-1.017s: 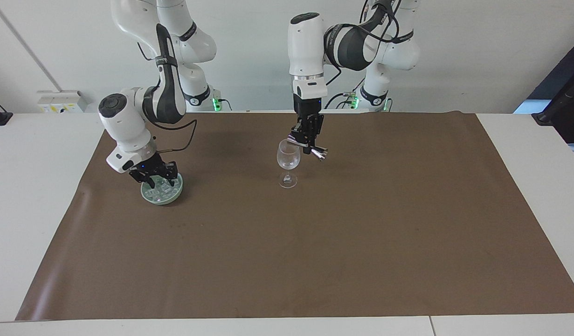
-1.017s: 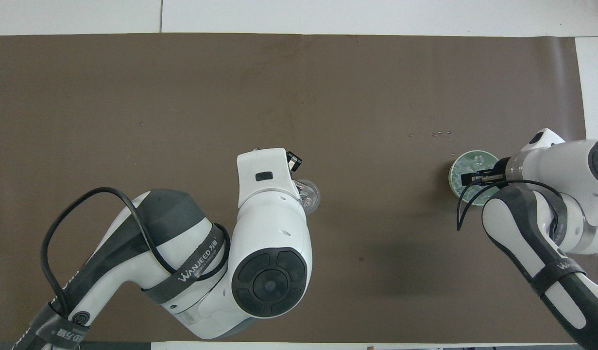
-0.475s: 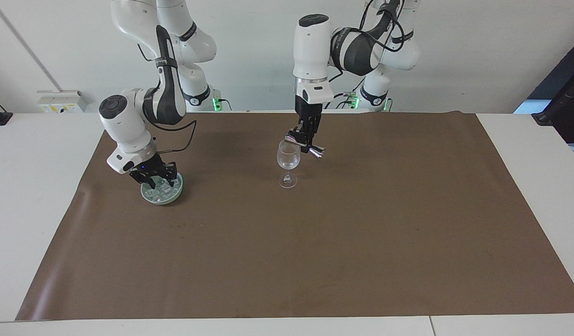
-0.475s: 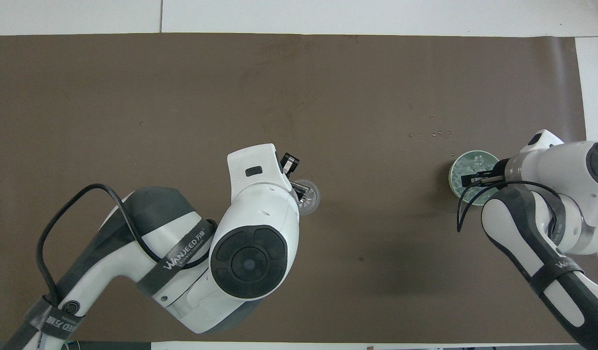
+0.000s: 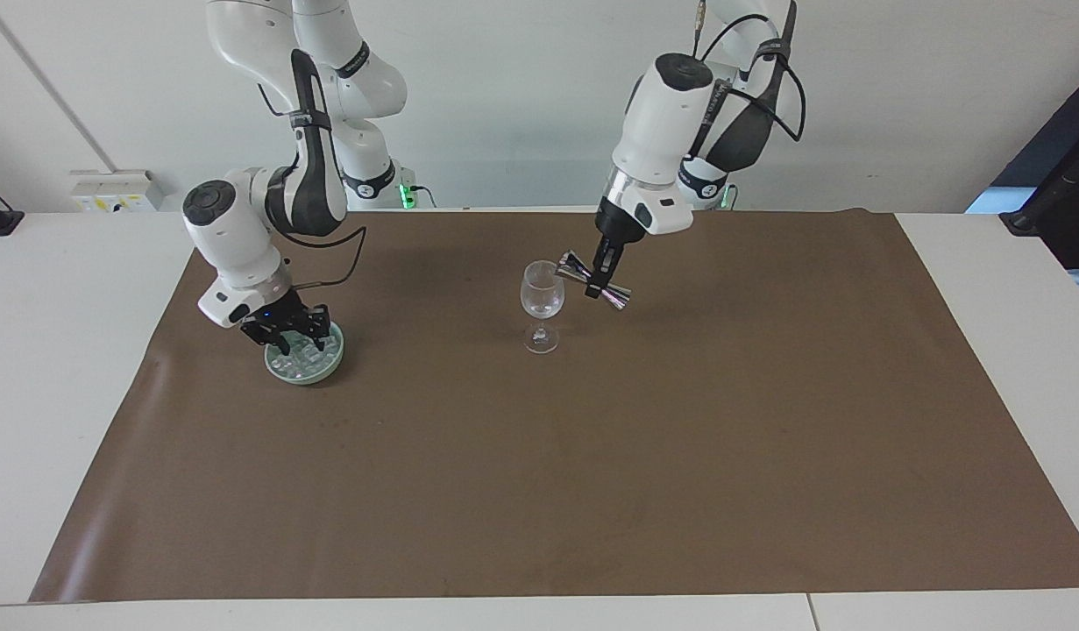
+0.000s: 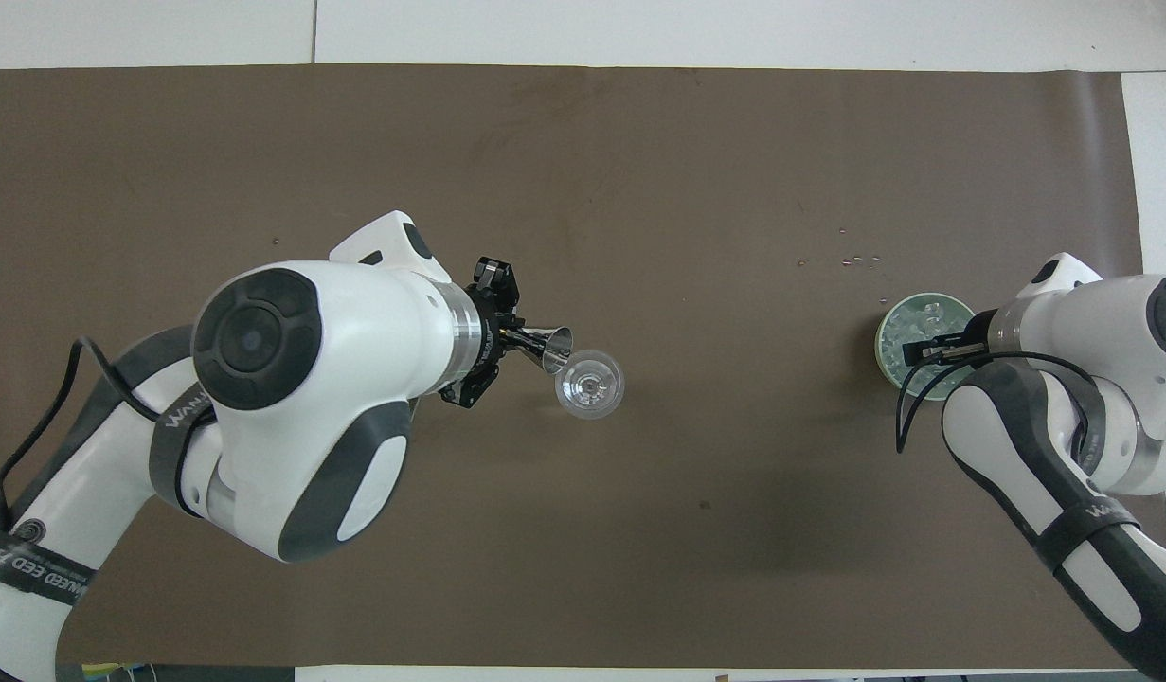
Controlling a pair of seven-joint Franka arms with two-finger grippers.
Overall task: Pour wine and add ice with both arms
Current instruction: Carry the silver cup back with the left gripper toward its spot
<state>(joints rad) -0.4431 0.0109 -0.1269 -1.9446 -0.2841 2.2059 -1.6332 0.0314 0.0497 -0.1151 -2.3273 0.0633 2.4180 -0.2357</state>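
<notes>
Now we have the brown mat [image 5: 592,456] on the worktop [image 5: 57,350] under both arms, our left hand [image 5: 602,272] clenched on the waist of a tilted steel jigger [image 5: 595,281] whose mouth sits just beside and above the rim of the wine glass [image 5: 542,302]. Our right hand [image 5: 295,337] reaches down into the pale green dish [image 5: 305,361] among the ice [image 5: 301,355], and it has not yet closed on a cube. We judge the risks to be the jigger clipping the rim and toppling the thin-stemmed glass, or a slick cube slipping from our right hand onto the mat.
</notes>
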